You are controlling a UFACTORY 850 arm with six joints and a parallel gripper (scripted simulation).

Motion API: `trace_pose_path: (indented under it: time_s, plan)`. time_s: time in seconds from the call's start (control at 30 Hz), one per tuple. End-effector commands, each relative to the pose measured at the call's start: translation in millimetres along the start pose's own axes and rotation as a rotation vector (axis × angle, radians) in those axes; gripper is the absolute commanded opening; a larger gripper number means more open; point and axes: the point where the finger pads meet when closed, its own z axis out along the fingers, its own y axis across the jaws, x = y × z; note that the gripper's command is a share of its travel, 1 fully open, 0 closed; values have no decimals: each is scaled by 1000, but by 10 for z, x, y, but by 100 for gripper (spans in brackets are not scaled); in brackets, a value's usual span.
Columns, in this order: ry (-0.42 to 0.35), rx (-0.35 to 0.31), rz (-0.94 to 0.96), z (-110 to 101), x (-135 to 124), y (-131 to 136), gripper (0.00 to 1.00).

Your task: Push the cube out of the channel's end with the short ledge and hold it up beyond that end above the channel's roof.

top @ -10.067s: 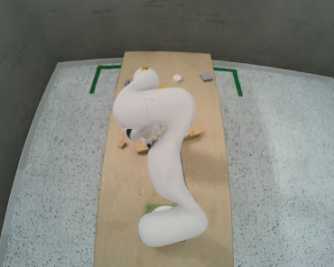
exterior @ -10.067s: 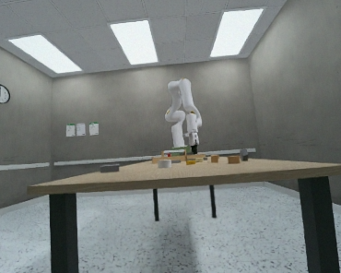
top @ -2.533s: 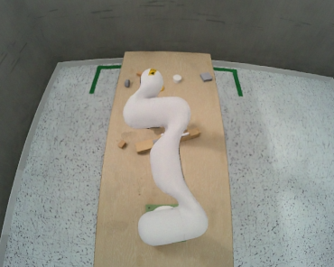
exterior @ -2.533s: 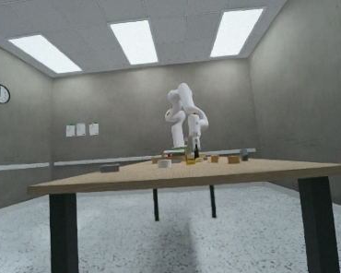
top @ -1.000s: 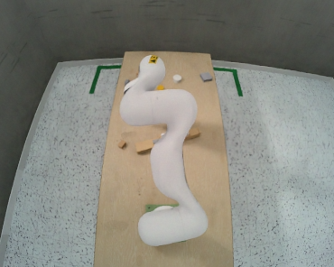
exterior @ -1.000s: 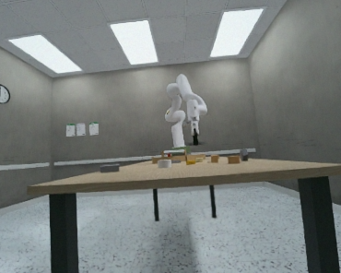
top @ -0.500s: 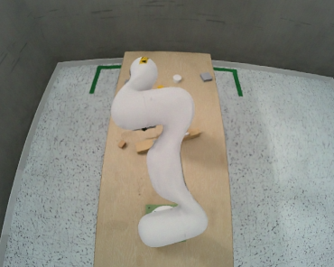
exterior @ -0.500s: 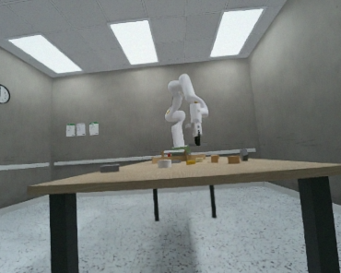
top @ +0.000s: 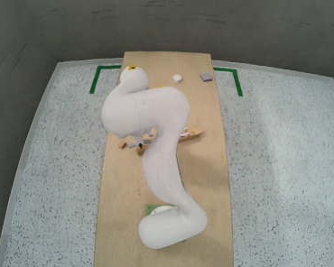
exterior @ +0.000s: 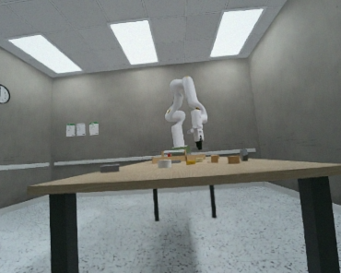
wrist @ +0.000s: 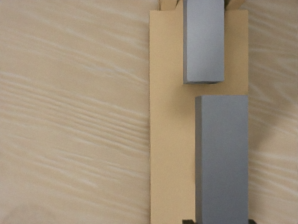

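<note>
In the wrist view my gripper [wrist: 220, 221] shows only as a dark edge at the bottom, shut on a long grey bar [wrist: 221, 157] that points away from the camera. Under the bar runs a tan wooden strip of the channel [wrist: 172, 125]. A second grey bar [wrist: 203, 40] lies over the strip's far part. In the overhead view the arm hides most of the channel [top: 193, 133]; the gripper [top: 138, 145] is over its left end. A small red and white bit [top: 184, 133] shows at the channel's right part; I cannot tell if it is the cube. From the side view the gripper [exterior: 198, 144] hangs above the table.
A small tan block [top: 122, 143] lies left of the channel. A white disc [top: 177, 78] and a grey square block [top: 206, 77] lie at the table's far end. The arm's base [top: 171, 225] stands at the near end.
</note>
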Motion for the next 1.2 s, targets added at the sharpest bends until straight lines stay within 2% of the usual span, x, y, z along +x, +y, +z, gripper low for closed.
trace_pose_path:
  time_s: [0.0,0.17,0.53,1.17]
  plan:
    - [12,10,1,88,-7,-15,0]
    - [12,10,1,119,-7,-15,0]
    - [12,10,1,329,-5,-18,0]
    - [12,10,1,335,0,-18,0]
